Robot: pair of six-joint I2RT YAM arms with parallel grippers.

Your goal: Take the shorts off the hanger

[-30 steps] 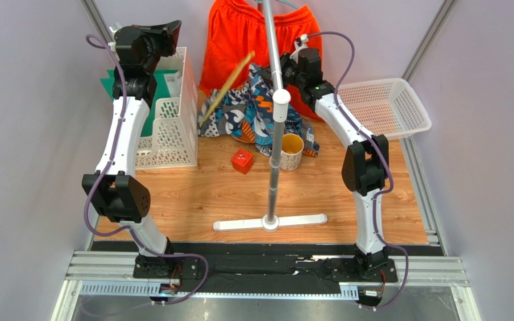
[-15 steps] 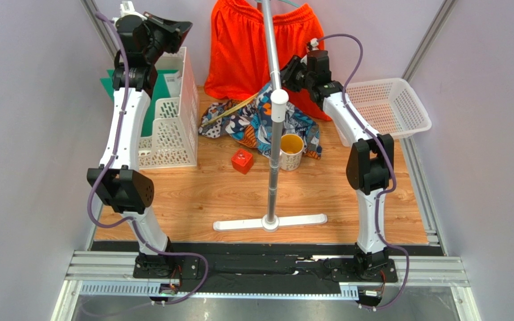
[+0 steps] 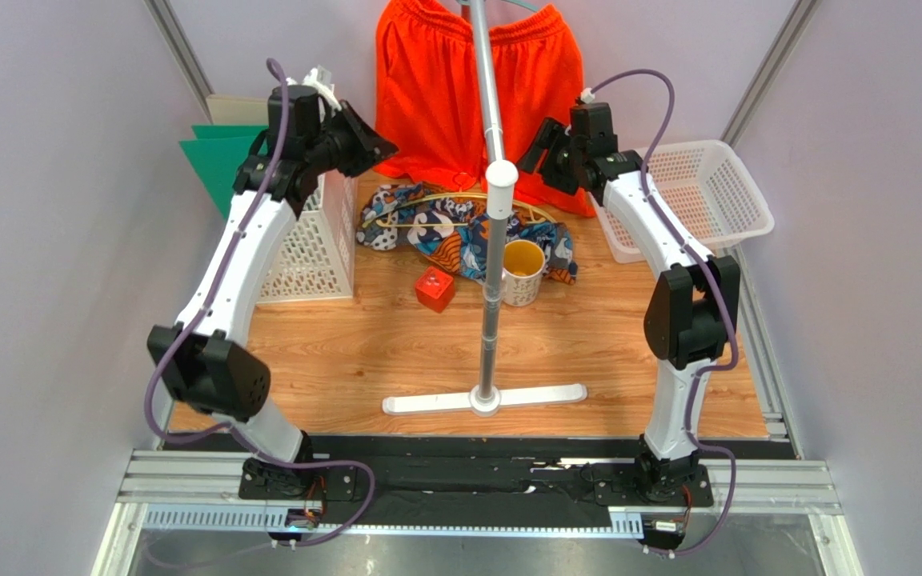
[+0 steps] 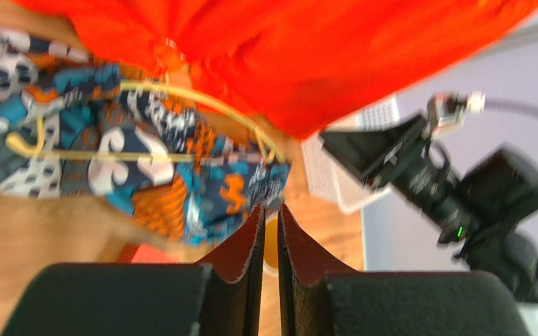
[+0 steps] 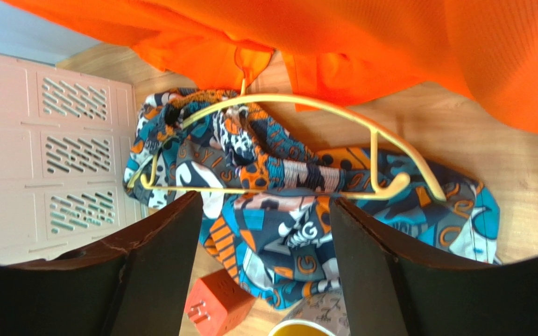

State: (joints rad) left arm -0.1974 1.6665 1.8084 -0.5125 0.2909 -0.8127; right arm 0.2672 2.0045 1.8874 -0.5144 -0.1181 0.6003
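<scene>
The orange shorts (image 3: 478,84) hang at the back behind the stand's pole (image 3: 496,240); their top runs out of view. The printed shorts (image 3: 454,234) lie crumpled on the table with a yellow hanger (image 3: 454,198) on them. In the right wrist view cloth covers the middle of the lower bar of the hanger (image 5: 307,101). My left gripper (image 3: 370,144) hovers left of the pile, jaws parted a narrow slit, nothing between them (image 4: 270,210). My right gripper (image 3: 544,150) hovers at the right, wide open and empty (image 5: 263,201) above the printed shorts (image 5: 286,203).
A yellow cup (image 3: 522,270) and a red cube (image 3: 435,289) stand in front of the pile. The stand's white base (image 3: 484,399) lies nearer the arms. A white file rack (image 3: 304,240) and green folder (image 3: 219,162) are at left, a white basket (image 3: 694,192) at right.
The hanger and printed shorts went from raised and tilted to lying flat on the table. My right gripper opened and moved away. My left arm swung right toward the pile, jaws parting slightly.
</scene>
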